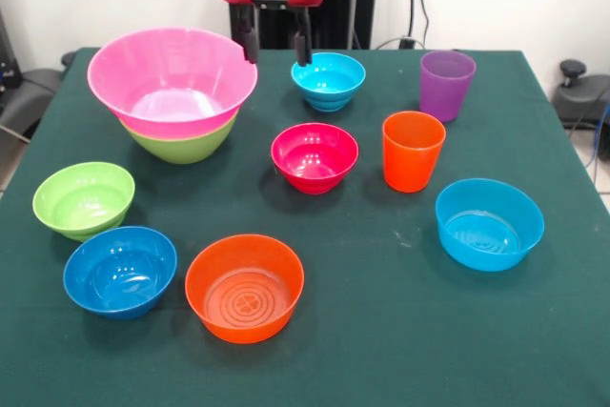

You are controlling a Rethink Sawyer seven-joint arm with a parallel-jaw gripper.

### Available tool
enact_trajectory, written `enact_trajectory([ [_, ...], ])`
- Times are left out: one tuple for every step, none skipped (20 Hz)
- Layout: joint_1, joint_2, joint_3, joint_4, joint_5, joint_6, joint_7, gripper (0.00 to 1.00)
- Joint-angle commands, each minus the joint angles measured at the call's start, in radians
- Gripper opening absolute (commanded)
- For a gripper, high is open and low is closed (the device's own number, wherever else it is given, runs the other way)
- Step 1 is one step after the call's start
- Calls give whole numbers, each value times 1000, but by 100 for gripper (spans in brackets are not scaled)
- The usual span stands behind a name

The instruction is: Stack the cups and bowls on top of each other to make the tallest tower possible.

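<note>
The red-and-black gripper (pixel 275 48) hangs at the table's far side, its two dark fingers apart and empty. Just beside it, toward the picture's left, sits the tower (pixel 177 102): a huge glossy pink plastic bowl (pixel 172 78) nested in a lime green bowl (pixel 183 145). The small cyan plastic bowl (pixel 328 80) lies nearest on the other side, probably the next pick.
</note>
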Motion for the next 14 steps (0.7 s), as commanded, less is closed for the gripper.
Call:
enact_trajectory([
  [56, 83, 63, -108, 7, 92, 47, 100],
  [64, 94, 61, -126, 11, 97, 51, 100],
  [71, 105, 62, -144, 10, 96, 50, 100],
  [73, 118, 68, -157, 20, 94, 54, 100],
  [82, 125, 67, -177, 21, 103, 55, 100],
  [91, 132, 67, -196, 22, 112, 57, 100],
  [98, 139, 67, -209, 28, 123, 61, 100],
  [107, 143, 64, -221, 30, 134, 65, 100],
  [115, 148, 64, -231, 35, 139, 69, 100],
  [124, 148, 61, -238, 37, 141, 73, 100],
  [134, 152, 58, -247, 39, 144, 80, 100],
  [143, 157, 55, -256, 43, 147, 87, 100],
  [153, 161, 51, -264, 46, 148, 93, 100],
  [162, 164, 46, -273, 48, 148, 100, 100],
])
